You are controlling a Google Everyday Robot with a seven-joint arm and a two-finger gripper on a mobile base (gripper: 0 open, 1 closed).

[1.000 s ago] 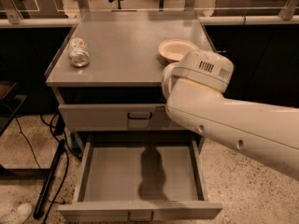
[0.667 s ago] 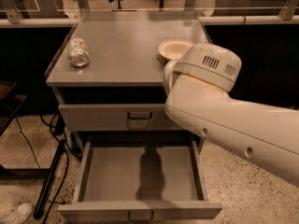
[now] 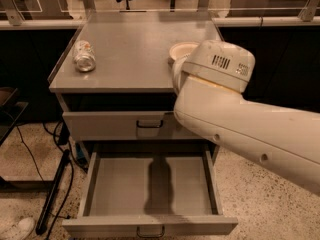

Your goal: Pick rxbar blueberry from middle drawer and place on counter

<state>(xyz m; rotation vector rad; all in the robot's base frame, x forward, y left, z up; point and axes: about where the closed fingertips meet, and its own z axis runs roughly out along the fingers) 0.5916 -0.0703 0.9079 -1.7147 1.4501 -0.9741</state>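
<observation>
At the far left, a thin black pole (image 3: pixel 52 194) is leaning over the speckled floor beside the cabinet. A crushed silver can (image 3: pixel 84 55) is lying on its side near the left rim of the broad, flat grey metal worktop (image 3: pixel 130 59). Below the worktop, the upper grey metal drawer (image 3: pixel 110 125) is sitting shut, with its small dark handle (image 3: pixel 149 124) facing forward. Under it, the wide, shallow grey metal middle drawer (image 3: pixel 115 184) is standing pulled well out, and a dark upright shadow (image 3: pixel 160 184) is falling across the centre of its floor. The small dark-wrapped snack bar is not showing in this view, so I cannot tell where it is lying. Toward the right rim of the worktop a shallow cream-coloured bowl (image 3: pixel 181 49) is resting, partly covered by the bulky white robot arm (image 3: pixel 240 119). The arm is reaching in from the lower right, its rounded, vented joint housing hanging over the worktop's front right corner. The hand is lying out of sight beyond that housing, closed narrow, but I cannot tell whether it is holding anything.
</observation>
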